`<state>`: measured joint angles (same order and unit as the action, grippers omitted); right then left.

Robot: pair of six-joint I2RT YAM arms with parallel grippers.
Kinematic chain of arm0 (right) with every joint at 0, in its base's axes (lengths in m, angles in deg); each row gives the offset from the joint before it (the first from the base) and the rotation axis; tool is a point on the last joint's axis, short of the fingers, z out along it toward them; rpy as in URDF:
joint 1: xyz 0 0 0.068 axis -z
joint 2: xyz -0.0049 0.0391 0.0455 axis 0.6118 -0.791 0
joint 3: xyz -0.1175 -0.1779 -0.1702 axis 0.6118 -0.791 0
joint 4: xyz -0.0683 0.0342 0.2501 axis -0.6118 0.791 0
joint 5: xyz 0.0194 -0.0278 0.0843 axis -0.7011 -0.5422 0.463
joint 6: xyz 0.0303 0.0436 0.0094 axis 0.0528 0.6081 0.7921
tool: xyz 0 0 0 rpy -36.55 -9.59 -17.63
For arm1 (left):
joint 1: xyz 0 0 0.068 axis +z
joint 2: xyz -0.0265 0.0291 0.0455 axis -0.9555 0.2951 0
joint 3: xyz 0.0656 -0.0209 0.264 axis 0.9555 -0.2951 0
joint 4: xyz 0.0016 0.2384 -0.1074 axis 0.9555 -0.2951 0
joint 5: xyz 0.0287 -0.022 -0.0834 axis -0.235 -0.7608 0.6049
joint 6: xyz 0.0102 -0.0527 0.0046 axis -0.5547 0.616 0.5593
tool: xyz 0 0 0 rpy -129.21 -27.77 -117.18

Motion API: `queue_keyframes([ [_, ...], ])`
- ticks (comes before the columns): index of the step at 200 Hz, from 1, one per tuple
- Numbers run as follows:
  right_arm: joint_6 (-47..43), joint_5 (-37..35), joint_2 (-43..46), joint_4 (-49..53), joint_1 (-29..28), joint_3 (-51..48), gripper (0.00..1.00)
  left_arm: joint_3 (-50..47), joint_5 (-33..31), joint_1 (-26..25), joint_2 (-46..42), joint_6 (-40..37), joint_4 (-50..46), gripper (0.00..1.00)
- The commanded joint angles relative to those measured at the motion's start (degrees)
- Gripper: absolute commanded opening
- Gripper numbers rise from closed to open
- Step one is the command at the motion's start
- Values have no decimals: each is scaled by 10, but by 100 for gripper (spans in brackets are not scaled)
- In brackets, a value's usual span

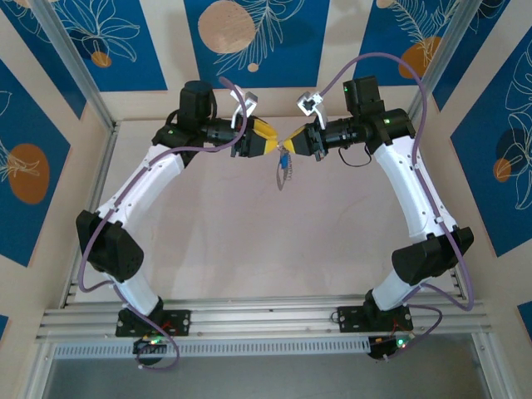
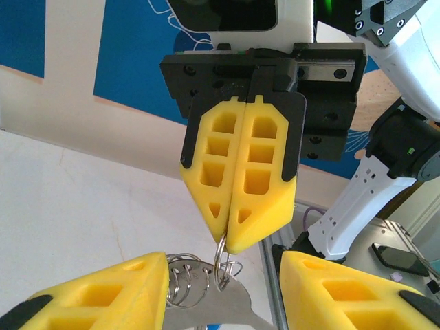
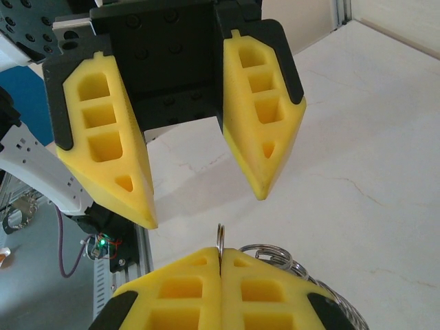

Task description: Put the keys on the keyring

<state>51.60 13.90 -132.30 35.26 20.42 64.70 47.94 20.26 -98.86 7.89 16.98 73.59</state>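
Two robot arms meet nose to nose above a pale table (image 1: pixel 249 249), in the upper middle of the overhead view. The right gripper (image 3: pixel 220 256), at the bottom edge of its own wrist camera's frame, has its yellow fingers pressed flat together with no gap, pinching a thin wire ring (image 3: pixel 220 234) that stands on edge just above the fingertips. Facing it in the upper half of that frame, the left gripper (image 3: pixel 204 206) stands partly open, its two fingers well apart and nothing between them. From the left wrist camera, a coil of wire loops (image 2: pixel 182 275) and a flat grey metal piece (image 2: pixel 227 309) sit at the bottom centre, between the left gripper's spread fingers. The coil lies right beside the lower-left finger and may be touching it, though the view is too tight to be sure. From overhead, the blue-headed key (image 1: pixel 284 169) hangs in the air just below the point where the two grippers meet, with the grey keyring (image 1: pixel 281 181) dangling directly under it, clear of the table; both are small in that view.
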Motion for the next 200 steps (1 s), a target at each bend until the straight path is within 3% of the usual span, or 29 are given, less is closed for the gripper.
queue_keyframes([
  [1,-4,21,5,-3,-4,15,0,21,24,-5,14,-12,-13,46],
  [74,2,30,8,-17,-4,8,0,29,24,-16,24,-14,-12,40],
  [136,6,33,8,-24,-4,1,0,31,29,-25,26,-10,4,21],
  [169,6,33,8,-26,-4,-1,0,28,32,-28,26,-4,18,0],
  [185,13,26,11,-33,-2,-3,0,25,29,-28,24,1,27,0],
  [200,37,24,27,-66,9,-24,22,14,21,-28,19,20,55,0],
])
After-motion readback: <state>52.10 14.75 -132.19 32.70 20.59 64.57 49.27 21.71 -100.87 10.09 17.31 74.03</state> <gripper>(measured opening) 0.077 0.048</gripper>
